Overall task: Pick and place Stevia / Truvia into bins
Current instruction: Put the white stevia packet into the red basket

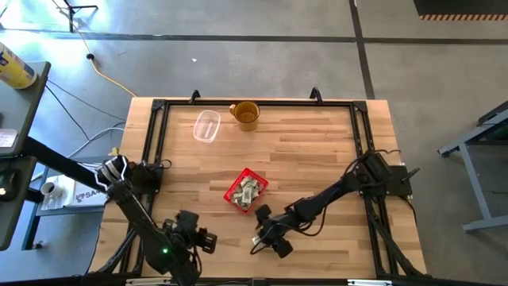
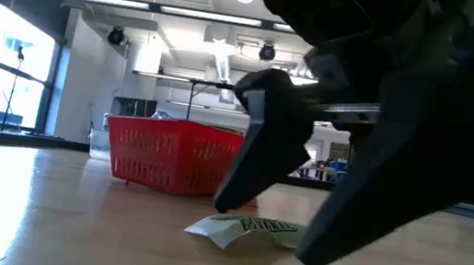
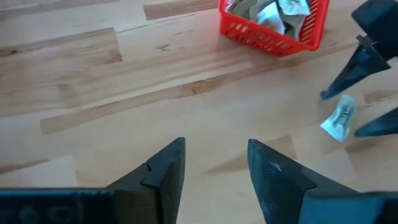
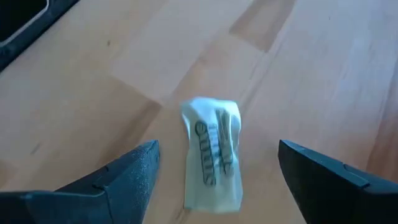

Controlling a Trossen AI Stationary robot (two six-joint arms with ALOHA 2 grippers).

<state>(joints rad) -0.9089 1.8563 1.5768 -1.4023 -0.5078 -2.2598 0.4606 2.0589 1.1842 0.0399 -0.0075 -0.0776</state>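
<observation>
One pale green and white Stevia packet (image 4: 212, 155) lies flat on the wood near the table's near edge, a little crumpled. My right gripper (image 4: 217, 148) is open and lowered over it, one finger on each side and a gap to each; the low view shows the same packet (image 2: 246, 230) between the fingertips. The red bin (image 1: 246, 191) stands mid-table, just beyond the gripper, with several packets inside it (image 3: 273, 11). My left gripper (image 3: 214, 155) is open, hovering over bare wood near the near edge, left of the right gripper (image 1: 266, 233).
A clear plastic container (image 1: 207, 125) and a yellow-brown mug (image 1: 246, 115) stand near the table's far edge. A black frame (image 1: 155, 135) runs round the tabletop. Bare wood lies between the bin and the far objects and to the right of the bin.
</observation>
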